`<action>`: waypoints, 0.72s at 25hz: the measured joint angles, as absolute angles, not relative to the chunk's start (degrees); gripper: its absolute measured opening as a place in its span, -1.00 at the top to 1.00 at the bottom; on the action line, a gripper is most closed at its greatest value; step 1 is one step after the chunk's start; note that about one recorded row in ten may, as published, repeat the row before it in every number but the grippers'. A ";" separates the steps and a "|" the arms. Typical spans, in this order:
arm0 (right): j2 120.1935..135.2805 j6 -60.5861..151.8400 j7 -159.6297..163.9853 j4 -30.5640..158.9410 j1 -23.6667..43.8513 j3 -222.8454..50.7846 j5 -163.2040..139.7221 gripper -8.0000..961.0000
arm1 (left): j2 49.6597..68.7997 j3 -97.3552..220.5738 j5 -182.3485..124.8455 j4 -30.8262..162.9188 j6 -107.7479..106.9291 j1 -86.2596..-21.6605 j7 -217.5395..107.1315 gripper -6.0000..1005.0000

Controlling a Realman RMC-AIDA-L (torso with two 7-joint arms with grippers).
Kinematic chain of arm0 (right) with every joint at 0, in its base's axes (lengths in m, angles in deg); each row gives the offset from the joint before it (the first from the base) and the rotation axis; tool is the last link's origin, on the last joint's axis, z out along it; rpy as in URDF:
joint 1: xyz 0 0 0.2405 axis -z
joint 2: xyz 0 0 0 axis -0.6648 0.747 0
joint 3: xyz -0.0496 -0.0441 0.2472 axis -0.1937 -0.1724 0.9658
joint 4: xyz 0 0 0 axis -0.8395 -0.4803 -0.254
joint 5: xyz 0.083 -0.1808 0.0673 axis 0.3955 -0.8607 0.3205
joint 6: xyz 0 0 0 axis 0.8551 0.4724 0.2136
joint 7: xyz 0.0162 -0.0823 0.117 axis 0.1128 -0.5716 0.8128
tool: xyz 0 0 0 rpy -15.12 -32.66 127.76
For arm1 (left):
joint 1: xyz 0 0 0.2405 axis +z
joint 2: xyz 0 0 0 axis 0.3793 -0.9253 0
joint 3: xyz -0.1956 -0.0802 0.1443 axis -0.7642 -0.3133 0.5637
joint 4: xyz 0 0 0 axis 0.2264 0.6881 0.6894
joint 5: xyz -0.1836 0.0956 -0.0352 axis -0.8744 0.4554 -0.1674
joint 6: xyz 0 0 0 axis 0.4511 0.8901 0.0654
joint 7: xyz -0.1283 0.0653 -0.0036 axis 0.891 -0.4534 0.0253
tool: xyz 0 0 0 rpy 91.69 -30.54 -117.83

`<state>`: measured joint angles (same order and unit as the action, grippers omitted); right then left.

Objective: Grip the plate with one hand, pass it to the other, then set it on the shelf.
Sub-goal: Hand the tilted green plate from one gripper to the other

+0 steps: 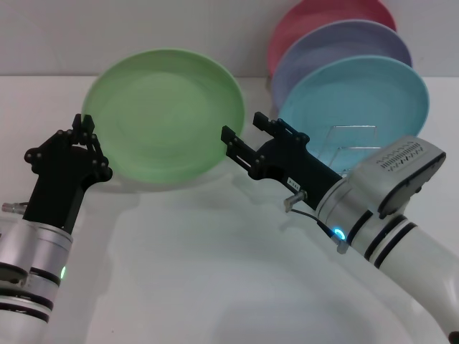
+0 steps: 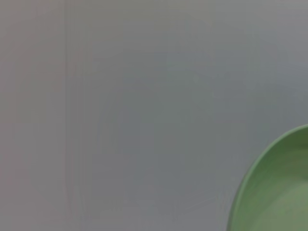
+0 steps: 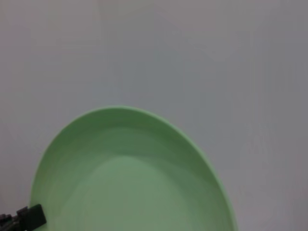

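The light green plate [image 1: 165, 115] is held up off the white table, tilted with its face toward me. My left gripper [image 1: 84, 132], on the arm with the green light, is shut on the plate's left rim. My right gripper [image 1: 245, 129], on the arm with the blue light, is open at the plate's right rim, one finger in front of the rim and one beyond it. The plate [image 3: 130, 183] fills the lower part of the right wrist view, with a bit of the left gripper at its far rim. A slice of the plate [image 2: 274, 187] shows in the left wrist view. The wire shelf [image 1: 355, 136] stands at the right.
Three plates lean in the shelf at the back right: a sky-blue plate [image 1: 358, 89] in front, a lavender plate [image 1: 344, 43] behind it and a pink plate [image 1: 326, 18] at the rear. The white table [image 1: 179, 258] spreads below both arms.
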<state>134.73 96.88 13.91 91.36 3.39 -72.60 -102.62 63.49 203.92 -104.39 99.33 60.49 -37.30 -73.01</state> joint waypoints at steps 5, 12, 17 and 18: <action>134.73 95.35 13.89 91.40 3.10 -71.45 -103.01 -0.42 | 63.49 205.26 -106.22 100.78 60.48 -36.86 -76.15 0.87; 134.73 93.75 13.65 91.41 2.20 -70.95 -103.20 -0.42 | 63.49 207.28 -112.54 103.30 60.33 -36.73 -81.44 0.87; 134.73 93.05 12.37 91.49 1.73 -70.91 -103.28 -0.42 | 63.49 208.66 -116.12 104.72 60.53 -36.69 -84.13 0.87; 134.73 92.78 12.37 91.47 1.61 -70.90 -103.28 -0.42 | 63.49 208.97 -116.95 105.07 60.62 -36.64 -84.75 0.87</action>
<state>134.73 92.78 12.37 91.47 1.61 -70.90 -103.28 63.49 208.97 -116.95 105.07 60.62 -36.64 -84.75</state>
